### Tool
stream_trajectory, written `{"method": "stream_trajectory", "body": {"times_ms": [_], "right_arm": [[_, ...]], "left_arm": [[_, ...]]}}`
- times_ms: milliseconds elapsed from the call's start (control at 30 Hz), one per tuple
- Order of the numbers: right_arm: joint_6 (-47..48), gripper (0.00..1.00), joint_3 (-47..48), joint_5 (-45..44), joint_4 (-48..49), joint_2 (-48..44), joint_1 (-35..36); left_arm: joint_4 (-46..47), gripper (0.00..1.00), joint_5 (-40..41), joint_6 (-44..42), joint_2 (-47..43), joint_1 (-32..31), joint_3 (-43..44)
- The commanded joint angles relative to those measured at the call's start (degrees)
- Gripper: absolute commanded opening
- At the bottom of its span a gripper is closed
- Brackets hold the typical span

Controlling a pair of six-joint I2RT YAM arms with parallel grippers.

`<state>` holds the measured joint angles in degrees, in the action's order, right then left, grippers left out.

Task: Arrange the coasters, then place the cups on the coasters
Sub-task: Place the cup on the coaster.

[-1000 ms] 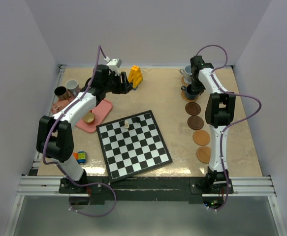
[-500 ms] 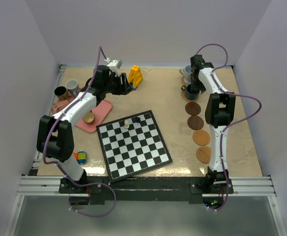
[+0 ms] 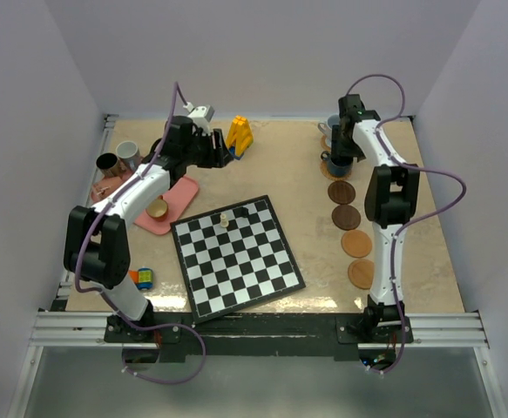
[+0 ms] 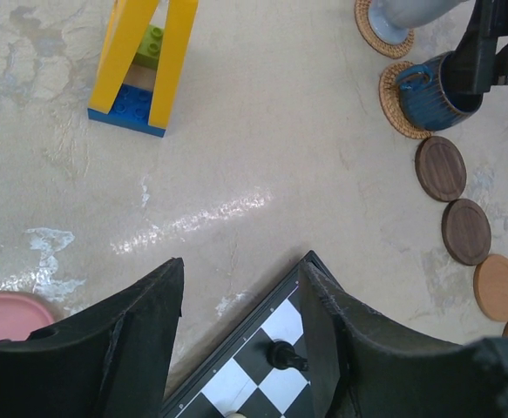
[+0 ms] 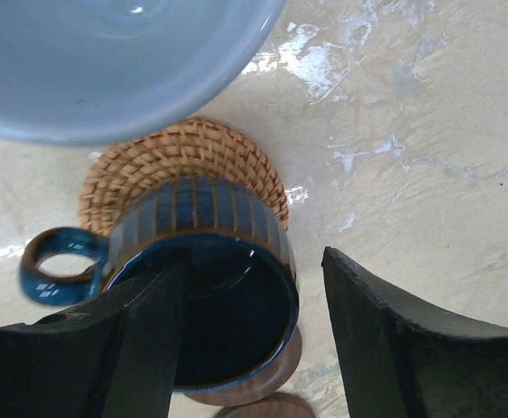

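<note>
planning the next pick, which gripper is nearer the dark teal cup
Right. The right gripper hangs open directly over the dark teal cup; the left gripper is far off to its left, near the far corner of the chessboard.

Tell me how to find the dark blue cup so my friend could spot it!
From the black-and-white chessboard, look right to the line of round coasters. The ribbed dark teal mug sits on the second one from the far end, a woven straw coaster. The pale blue mug stands behind it, and the wooden discs in front are bare.
</note>
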<state>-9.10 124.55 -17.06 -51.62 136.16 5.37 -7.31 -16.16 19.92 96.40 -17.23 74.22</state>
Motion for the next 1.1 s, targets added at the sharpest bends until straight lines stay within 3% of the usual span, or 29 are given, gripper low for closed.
{"method": "stream_trajectory", "body": {"times_ms": [0,467,733,1067], "right_arm": [[-0.8,0.66,-3.3,4.4,5.8,-8.9,0.3],[-3.0,0.7,-10.4,7.0,12.0,-19.6,0.2],[-2.1,0.7,-18.9,8.5,22.1,-29.9,0.2],[-3.5,0.65,-33.8,14.7,39.7,-44.4,0.1]], "left_arm": [[1.9,0.6,2.1,-1.4,-5.2,0.4,-1.4],[-0.2,0.61,7.2,-2.9,-10.7,0.4,-4.1],[-2.7,0.61,9.1,-3.0,-11.1,0.8,-2.8],[-8.2,0.62,9.9,2.1,-13.8,9.6,-2.9]]}}
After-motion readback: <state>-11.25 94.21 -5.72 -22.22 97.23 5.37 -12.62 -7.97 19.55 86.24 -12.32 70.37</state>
